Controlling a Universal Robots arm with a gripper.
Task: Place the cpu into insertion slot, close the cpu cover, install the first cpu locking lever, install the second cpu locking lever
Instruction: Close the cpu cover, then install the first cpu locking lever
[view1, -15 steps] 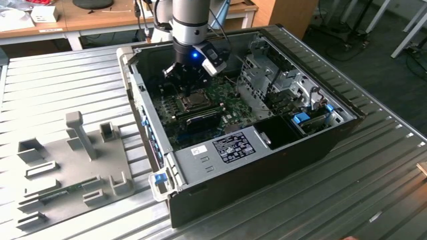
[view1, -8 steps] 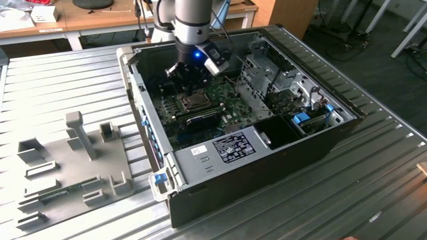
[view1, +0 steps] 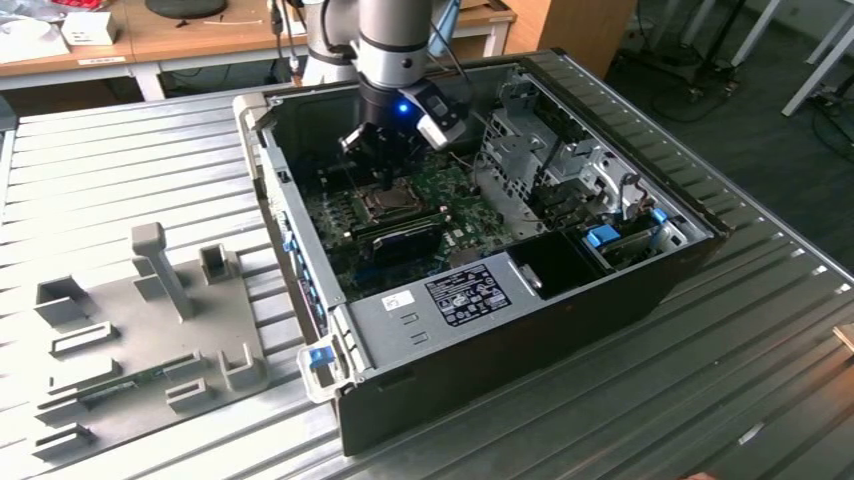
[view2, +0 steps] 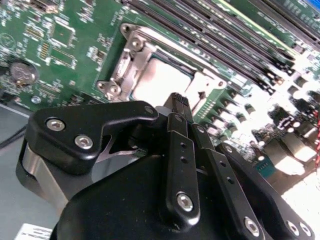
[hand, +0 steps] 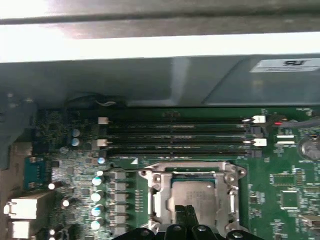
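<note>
Hovering with fingers pinched together on nothing, the gripper (view2: 181, 100) sits close over the cpu (hand: 192, 192), which lies in the slot (view1: 387, 207) with the cover (hand: 159, 200) framing it. A push landing off that frame could, I judge, scrape the chip or skid into the nearby capacitors (hand: 96, 196).

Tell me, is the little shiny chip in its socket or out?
In. The cpu lies flat inside the insertion slot, with the cpu cover frame down around it.
</note>
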